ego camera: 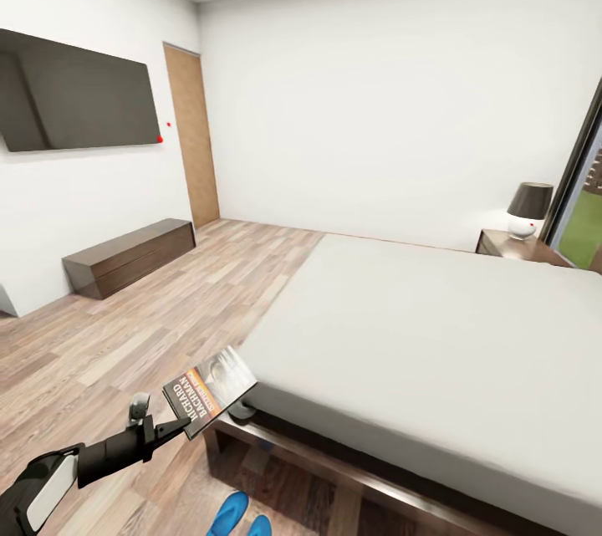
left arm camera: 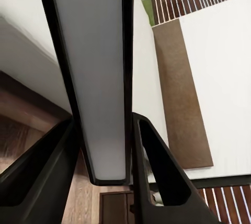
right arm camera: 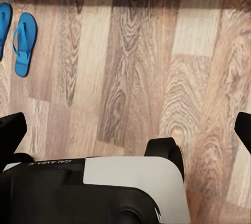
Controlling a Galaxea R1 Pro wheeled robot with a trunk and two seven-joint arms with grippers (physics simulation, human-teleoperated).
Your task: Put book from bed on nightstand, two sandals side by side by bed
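One thin glossy book (ego camera: 209, 390) in left gripper (ego camera: 171, 429)

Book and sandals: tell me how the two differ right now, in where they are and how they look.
The book is off the floor, gripped by the left gripper near the corner of the bed; the sandals lie flat on the wood floor. The book is dark, with white lettering and an orange band; the sandals are plain bright blue. The book is a single rectangle; the sandals are an oval-soled pair. Both are thin and flat.
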